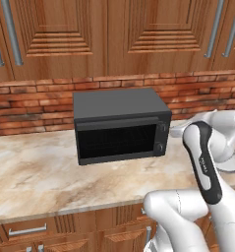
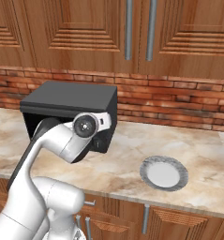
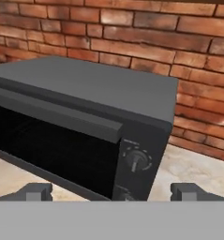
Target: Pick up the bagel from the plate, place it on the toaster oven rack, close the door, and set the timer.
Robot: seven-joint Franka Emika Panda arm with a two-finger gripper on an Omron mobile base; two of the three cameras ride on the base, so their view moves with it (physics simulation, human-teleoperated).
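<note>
The black toaster oven stands on the counter against the brick wall, its door shut. In the hand view the door and the upper knob are close ahead. My gripper is open, with nothing between its fingertips, and faces the oven's front right corner. The white plate with its grey rim lies on the counter right of the oven, bare. The bagel is out of view. The toaster oven rack is hidden behind the dark glass.
Two knobs sit one above the other on the oven's right front panel. Wooden wall cabinets hang above. The marble counter spreads left of and in front of the oven. My own arm crosses in front of the oven.
</note>
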